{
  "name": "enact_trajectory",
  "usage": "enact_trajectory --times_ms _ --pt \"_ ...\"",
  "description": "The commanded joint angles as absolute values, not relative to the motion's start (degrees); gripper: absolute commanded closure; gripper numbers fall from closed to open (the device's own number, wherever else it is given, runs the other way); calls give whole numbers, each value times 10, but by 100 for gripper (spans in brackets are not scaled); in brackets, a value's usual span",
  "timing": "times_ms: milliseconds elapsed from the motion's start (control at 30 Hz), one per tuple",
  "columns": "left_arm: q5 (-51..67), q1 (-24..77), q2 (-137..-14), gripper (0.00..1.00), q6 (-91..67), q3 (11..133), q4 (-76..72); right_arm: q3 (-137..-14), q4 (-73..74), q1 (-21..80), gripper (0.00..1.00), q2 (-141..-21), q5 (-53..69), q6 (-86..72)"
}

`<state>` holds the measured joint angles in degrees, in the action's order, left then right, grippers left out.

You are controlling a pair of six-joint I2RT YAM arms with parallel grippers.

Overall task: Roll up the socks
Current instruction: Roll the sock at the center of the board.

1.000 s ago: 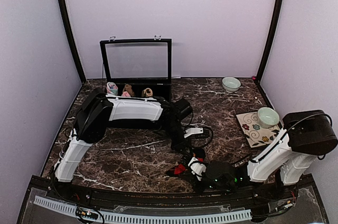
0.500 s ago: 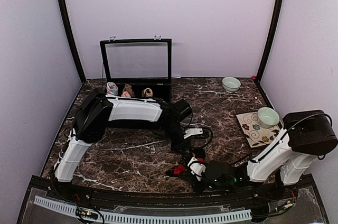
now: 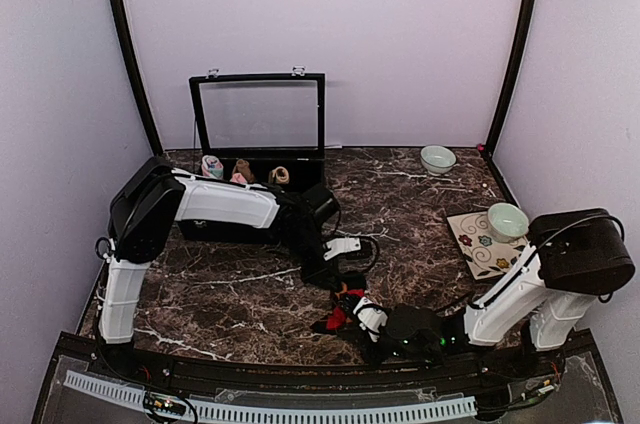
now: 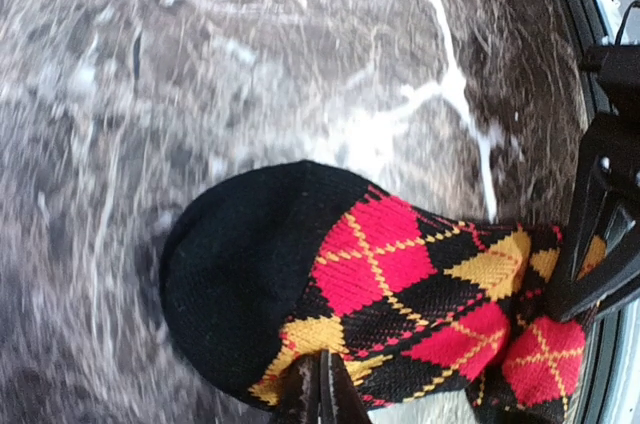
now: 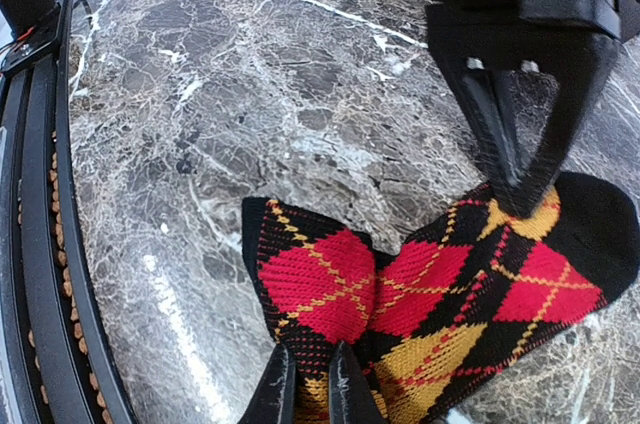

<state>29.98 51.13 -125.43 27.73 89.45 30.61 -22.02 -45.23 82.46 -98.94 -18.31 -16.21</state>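
The left end effector [image 4: 322,391] is clenched tight. Its two fingers pinch a yellow diamond on the sock [image 4: 300,274], close to the round black toe. The right end effector [image 5: 310,380] is squeezed onto the other end of the same sock, where the red diamonds are. The sock is black with red and yellow diamonds. It lies bunched on the dark marble tabletop [image 3: 230,294], near the front edge, between the two arms. Far back stands a black case [image 3: 258,114] with its lid up. A bowl [image 3: 507,220] sits on a flowery mat [image 3: 480,249] at the right.
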Motion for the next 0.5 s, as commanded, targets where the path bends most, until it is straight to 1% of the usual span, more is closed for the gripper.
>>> enact_trajectory --times_ms 0,233,333,400,467 --pt "221 494 -1223 100 289 834 306 -199 -301 820 96 -1040 -112 -180" --pt "221 489 -1215 100 277 839 287 -177 -310 768 96 -1020 -9 -201" --pt "234 485 -1208 92 270 857 300 -169 -323 745 96 -1022 44 -220" --pt "241 477 -1195 86 266 857 301 -186 -304 738 96 -1034 74 -227" --pt "244 469 -1178 84 266 852 302 -203 -294 736 96 -1052 90 -239"
